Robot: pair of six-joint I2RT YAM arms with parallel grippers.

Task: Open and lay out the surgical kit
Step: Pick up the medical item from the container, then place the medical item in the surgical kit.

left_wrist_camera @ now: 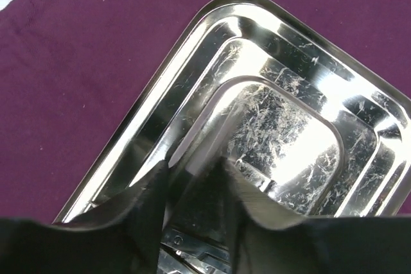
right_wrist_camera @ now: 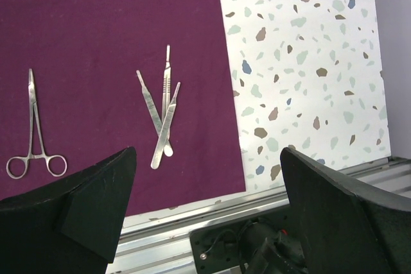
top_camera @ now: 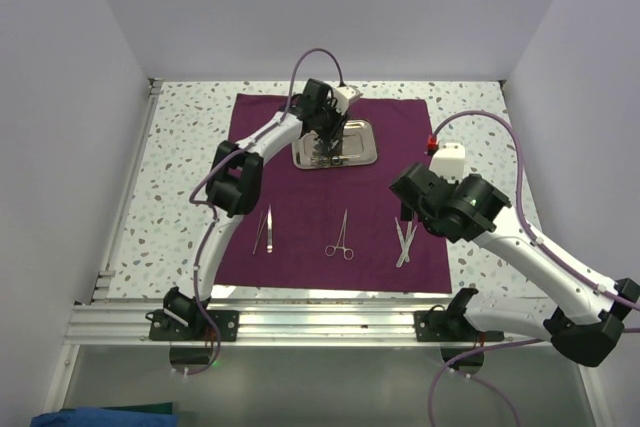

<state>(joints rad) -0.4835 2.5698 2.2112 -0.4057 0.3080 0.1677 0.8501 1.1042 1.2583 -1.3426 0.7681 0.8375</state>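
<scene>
left end effector (left_wrist_camera: 196,181) part-open, grip unclear, in steel tray (left_wrist_camera: 289,113); right end effector (right_wrist_camera: 209,158) wide-open

My wrap (top_camera: 300,197): dark maroon cloth, spread flat beneath the tray and reaching past it on every side.
My tray (top_camera: 366,139): small, rectangular, shiny scratched steel, right way up.
My tweezers (top_camera: 266,230): near-left of the tray, close together.
My ring-handled forceps (top_camera: 340,237): nearer than the tray, closed, rings toward me.
My three scalpel handles (top_camera: 404,240): near-right of the tray, crossing one another.
</scene>
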